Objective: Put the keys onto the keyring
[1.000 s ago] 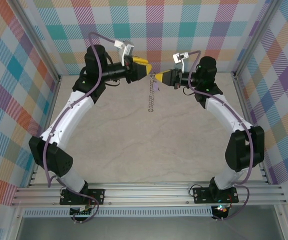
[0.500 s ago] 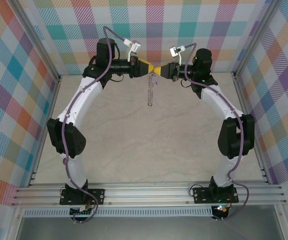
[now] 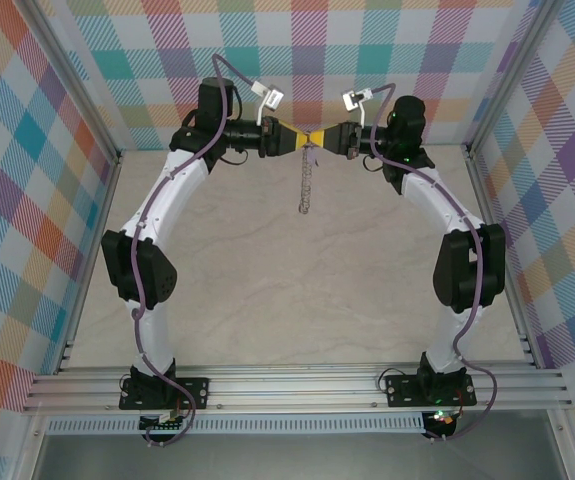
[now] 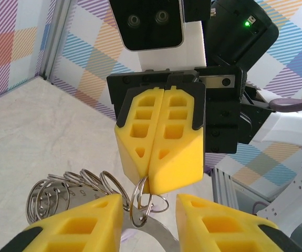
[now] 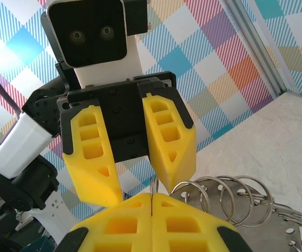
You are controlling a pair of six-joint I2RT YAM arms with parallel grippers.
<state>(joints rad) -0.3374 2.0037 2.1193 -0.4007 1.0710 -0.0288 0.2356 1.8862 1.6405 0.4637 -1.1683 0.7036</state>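
The keyring (image 3: pixel 306 182) hangs edge-on above the table at the back, between both grippers. It is a silver piece (image 4: pixel 164 239) with small wire loops (image 4: pixel 61 190) along its rim. My right gripper (image 5: pixel 152 202) is shut on one small loop (image 4: pixel 142 195), which sticks up between its pads (image 5: pixel 164 185). My left gripper (image 4: pixel 149 210) faces it, open, its fingers (image 4: pixel 74 226) on either side of that pinched loop. In the top view the two grippers meet tip to tip, left (image 3: pixel 292 139) and right (image 3: pixel 327 138). A faint lilac patch (image 4: pixel 125 239) shows under the silver piece; the key is otherwise hidden.
Plaid walls (image 3: pixel 307 60) stand close behind the grippers, with metal frame posts (image 3: pixel 487 150) at the back corners. The marbled table (image 3: pixel 297 290) lies below the hanging ring.
The left gripper has come down and turned a little, and its fingertips meet the right gripper's. The right gripper moved back a little. The hanging keyring is still edge-on.
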